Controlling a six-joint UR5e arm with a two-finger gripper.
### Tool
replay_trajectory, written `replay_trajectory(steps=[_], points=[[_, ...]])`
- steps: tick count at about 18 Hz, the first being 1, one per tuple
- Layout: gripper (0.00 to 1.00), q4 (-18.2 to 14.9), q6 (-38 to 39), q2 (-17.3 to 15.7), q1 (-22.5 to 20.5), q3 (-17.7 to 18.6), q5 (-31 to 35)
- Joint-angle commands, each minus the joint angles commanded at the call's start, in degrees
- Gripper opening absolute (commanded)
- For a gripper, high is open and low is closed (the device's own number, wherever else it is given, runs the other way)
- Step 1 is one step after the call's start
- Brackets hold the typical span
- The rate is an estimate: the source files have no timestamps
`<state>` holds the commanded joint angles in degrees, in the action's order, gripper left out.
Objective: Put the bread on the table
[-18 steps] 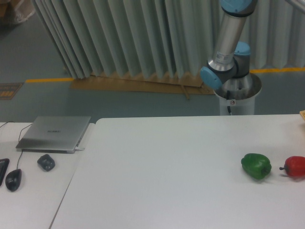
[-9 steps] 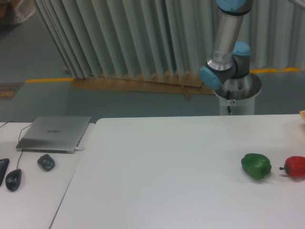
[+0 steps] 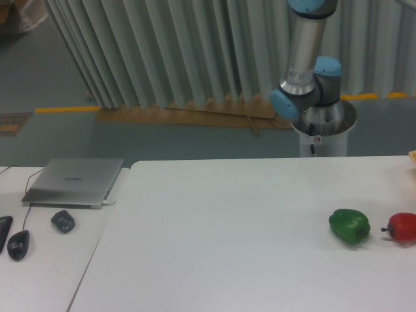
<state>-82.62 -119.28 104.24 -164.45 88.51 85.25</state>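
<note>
Beyond the table's far edge the arm rises from its base and runs out of the top of the frame, so the gripper is cut off and whether it is wide, narrow or holding anything cannot be told. No bread can be made out; only a tan sliver shows at the right edge, too cropped to identify. On the table lie a green pepper and, just beside it, a red pepper, partly cut off. A laptop and two mice sit on the desk.

Soft, even, bluish light; slightly blurry overall.
</note>
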Motion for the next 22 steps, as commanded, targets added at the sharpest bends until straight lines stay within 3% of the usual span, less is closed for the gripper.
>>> replay_trajectory(steps=[6,11,15,22], points=[[0.39,0.88,10.19,0.00,5.54,-0.35,-1.58],[0.39,5.53,15.91,0.61,9.76,-0.44,-1.76],[0.39,12.11,19.34,2.89,12.66,-0.70,-1.76],[0.39,15.99,21.64,5.80,14.60,-2.81,-1.41]])
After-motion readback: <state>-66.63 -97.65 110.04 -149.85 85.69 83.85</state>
